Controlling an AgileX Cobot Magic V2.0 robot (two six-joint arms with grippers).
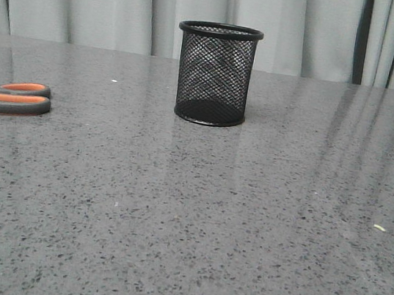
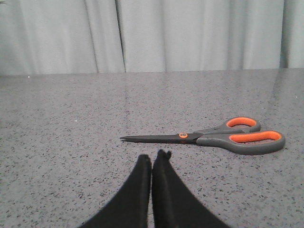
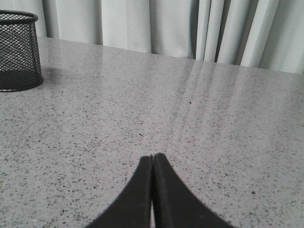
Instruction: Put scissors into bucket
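Left wrist view: scissors (image 2: 209, 137) lie flat just ahead of the pressed-together left gripper (image 2: 152, 159); rigid, thin, probably slippery, best pinched near the pivot.

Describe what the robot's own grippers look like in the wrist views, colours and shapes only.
Only the fingers show. The left gripper has two plain matte black fingers that are broad at the base and curve inward to narrow tips; one tip looks slightly ragged. The right gripper has the same black, tapering, curved fingers. No cables, markings or arm links are visible in any view.
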